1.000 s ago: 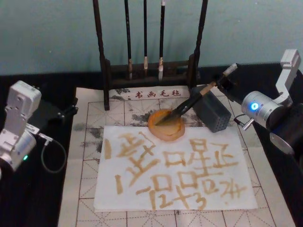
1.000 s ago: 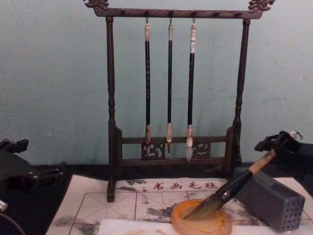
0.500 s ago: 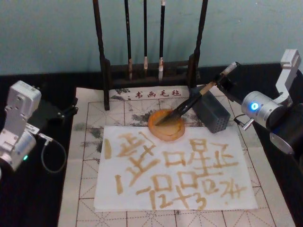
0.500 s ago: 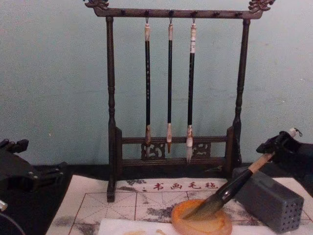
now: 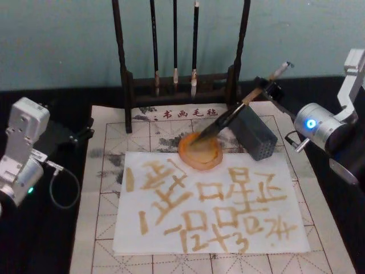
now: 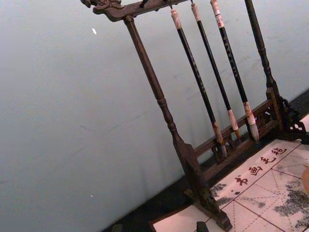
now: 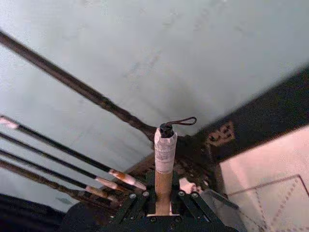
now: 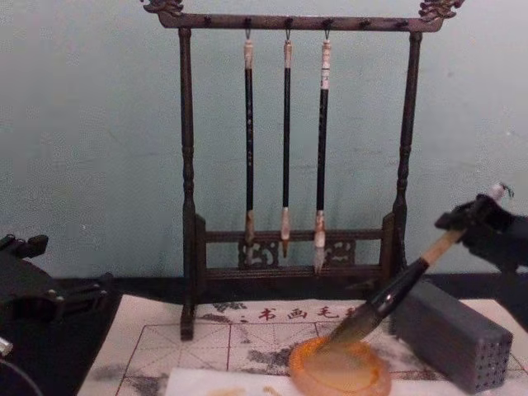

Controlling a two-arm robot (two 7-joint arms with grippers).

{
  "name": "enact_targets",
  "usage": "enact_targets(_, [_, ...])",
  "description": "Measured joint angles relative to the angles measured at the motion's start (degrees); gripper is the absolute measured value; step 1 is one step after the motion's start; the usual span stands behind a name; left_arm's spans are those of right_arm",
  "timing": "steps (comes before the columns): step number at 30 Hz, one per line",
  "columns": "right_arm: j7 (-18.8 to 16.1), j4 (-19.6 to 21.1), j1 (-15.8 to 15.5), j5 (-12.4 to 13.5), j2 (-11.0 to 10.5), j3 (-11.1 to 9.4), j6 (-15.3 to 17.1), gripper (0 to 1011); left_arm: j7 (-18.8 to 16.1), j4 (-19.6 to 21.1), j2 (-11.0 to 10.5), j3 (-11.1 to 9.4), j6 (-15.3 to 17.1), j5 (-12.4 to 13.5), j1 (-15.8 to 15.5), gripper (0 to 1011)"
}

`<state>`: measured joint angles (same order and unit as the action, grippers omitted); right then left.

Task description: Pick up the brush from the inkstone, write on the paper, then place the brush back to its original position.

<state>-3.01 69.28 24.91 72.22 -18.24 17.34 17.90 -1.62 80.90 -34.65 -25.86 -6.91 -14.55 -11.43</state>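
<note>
Right gripper was clamped on the upper handle of the brush, whose tip was in the inkstone. The paper carried many strokes; writing was still to come, with laying down and release of the brush outstanding. Left gripper sat parked at the left.
</note>
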Motion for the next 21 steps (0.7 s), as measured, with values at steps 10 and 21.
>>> enact_targets(10, [-5.34,6.4,-2.38,-4.46,-4.29,3.23,-5.72,179,0.01,0.0,0.0,0.0,0.0,0.0,0.0,1001])
enact_targets(21, [-12.44,12.18,-5.11,-11.93,-8.43,5.58,-12.5,179,0.0,0.0,0.0,0.0,0.0,0.0,0.0,1001])
